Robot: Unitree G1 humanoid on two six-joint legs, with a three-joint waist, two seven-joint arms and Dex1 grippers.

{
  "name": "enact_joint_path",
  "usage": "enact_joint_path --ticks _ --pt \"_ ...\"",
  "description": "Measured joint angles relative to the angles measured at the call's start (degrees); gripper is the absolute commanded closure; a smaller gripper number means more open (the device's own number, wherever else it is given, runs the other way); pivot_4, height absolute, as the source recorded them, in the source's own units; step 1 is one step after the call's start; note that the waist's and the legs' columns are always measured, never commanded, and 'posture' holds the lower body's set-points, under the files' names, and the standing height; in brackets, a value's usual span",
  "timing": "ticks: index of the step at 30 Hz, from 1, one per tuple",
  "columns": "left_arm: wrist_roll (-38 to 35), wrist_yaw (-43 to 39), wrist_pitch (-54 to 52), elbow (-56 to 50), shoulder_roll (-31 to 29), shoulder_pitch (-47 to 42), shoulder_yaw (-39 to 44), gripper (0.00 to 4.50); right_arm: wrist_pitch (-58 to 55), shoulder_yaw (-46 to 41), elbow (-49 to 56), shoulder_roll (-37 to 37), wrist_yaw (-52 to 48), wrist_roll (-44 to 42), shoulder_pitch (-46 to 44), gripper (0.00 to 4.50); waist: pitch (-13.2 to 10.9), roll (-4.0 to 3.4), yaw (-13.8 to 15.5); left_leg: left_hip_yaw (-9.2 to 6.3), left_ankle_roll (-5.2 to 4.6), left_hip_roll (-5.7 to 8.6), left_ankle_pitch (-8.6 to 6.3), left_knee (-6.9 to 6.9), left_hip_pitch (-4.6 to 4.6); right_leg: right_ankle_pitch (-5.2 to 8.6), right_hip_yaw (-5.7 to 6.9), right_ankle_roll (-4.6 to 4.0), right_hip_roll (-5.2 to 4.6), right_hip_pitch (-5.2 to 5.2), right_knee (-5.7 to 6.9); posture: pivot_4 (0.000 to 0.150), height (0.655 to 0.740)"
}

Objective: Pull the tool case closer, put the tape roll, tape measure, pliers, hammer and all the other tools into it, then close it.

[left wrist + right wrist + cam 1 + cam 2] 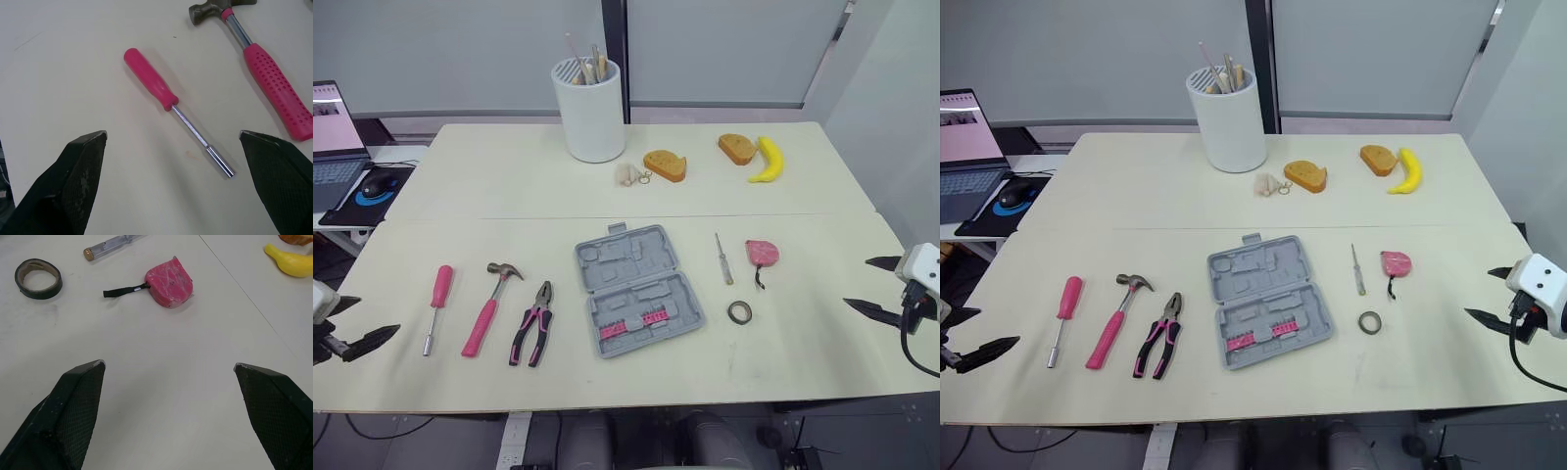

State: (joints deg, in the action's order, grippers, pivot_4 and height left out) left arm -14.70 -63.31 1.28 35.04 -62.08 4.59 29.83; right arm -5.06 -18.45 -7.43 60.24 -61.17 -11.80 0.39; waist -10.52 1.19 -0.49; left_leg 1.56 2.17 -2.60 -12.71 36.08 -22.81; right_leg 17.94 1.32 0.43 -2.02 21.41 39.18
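Hovering with jaws wide open and empty, left gripper (378,316) and right gripper (855,282); nothing packed yet, so next drag the open tool case (636,289) closer.

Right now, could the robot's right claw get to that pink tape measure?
Probably yes. The right claw is open, and only bare tabletop lies between it and the tape measure; the tape roll sits aside.

The left end effector (374,315) and the right end effector (857,282) are each made up of two black fingers (78,181) tapered to pointed tips, their inner faces covered with a fine cross-hatched texture. A white rounded housing (922,264) is seen behind the right one, with a black cable (904,338) looped beneath it.
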Motion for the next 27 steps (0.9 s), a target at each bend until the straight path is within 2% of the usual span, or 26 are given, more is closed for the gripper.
enact_joint_path --ticks 3,4,7,9,12,15,19,22,27 --pt "-2.31 2.22 -6.24 -8.64 3.22 4.38 1.72 0.0 -3.96 -0.03 4.54 -1.58 1.64 -0.89 0.87 0.02 0.0 0.0 -0.05 -0.02 0.0 -0.01 0.0 0.0 0.04 -0.06 -0.26 0.1 0.02 0.03 0.01 0.15 0.7337" --pt "-3.53 2.68 -8.98 -13.04 4.56 5.98 1.96 0.0 -5.28 -0.01 6.66 -2.21 2.17 -1.17 0.87 0.19 0.0 0.01 -0.07 -0.01 0.0 0.0 0.0 0.01 0.06 -0.09 -0.35 0.15 0.02 0.04 0.01 0.15 0.7337" --pt "-6.99 3.64 -15.69 -25.88 8.02 10.2 1.88 0.6 -9.24 0.01 12.51 -2.95 3.61 -2.69 0.94 0.92 0.01 0.02 -0.06 0.07 0.0 0.01 0.0 0.05 0.11 -0.2 -0.56 0.26 0.01 0.01 -0.03 0.15 0.7337" --pt "-8.94 6.39 -19.85 -35.31 11.76 10.59 0.17 1.25 -12.51 0.66 18.6 -3.58 4.35 -3.63 1.1 1.67 0.03 0.06 -0.01 0.09 -0.01 0.0 0.0 0.09 0.14 -0.27 -0.62 0.29 0.02 0.0 -0.04 0.15 0.7337" --pt "-9.53 10.26 -24.09 -44.09 15.01 10.3 -4.22 2.22 -17.48 3.74 25.54 -5.53 6.67 -5.19 -0.3 2.44 0.23 0.38 0.06 0.09 -0.01 -0.05 0.01 0.1 0.17 -0.3 -0.64 0.26 0.1 -0.02 -0.07 0.15 0.7337" --pt "-8.13 13.95 -26.61 -49.45 17.45 8.31 -10.8 3.25 -22.46 7.76 28.85 -7.86 10.57 -5.05 -4.24 3.13 0.28 0.46 0.04 0.16 -0.01 -0.01 0.01 0.11 0.15 -0.35 -0.73 0.31 0.09 0.0 -0.11 0.15 0.7337" --pt "-4.48 19.04 -28.59 -50.26 20.79 4.0 -17.89 4.5 -28.34 12.01 30.4 -9.16 14.77 -3.63 -7.09 3.99 0.3 0.5 0.22 0.1 -0.01 -0.02 0.01 0.1 0.1 -0.36 -0.72 0.29 0.16 0.02 -0.12 0.15 0.7337" --pt "-2.65 21.98 -29.68 -48.89 22.57 -0.08 -20.79 4.5 -33.21 16.0 31.06 -12.38 19.32 -1.72 -11.95 4.49 0.32 0.51 0.06 0.1 -0.01 -0.12 0.01 0.12 0.11 -0.4 -0.76 0.22 0.32 0.07 -0.09 0.15 0.7337" --pt "-0.08 24.16 -29.85 -43.59 24.09 -4.97 -24.25 4.5 -36.36 26.43 26.27 -18.54 23.63 3.31 -21.42 4.49 0.33 0.53 -0.32 0.08 -0.01 -0.14 0.01 0.12 0.08 -0.43 -0.76 0.17 0.63 0.12 -0.1 0.15 0.7337"
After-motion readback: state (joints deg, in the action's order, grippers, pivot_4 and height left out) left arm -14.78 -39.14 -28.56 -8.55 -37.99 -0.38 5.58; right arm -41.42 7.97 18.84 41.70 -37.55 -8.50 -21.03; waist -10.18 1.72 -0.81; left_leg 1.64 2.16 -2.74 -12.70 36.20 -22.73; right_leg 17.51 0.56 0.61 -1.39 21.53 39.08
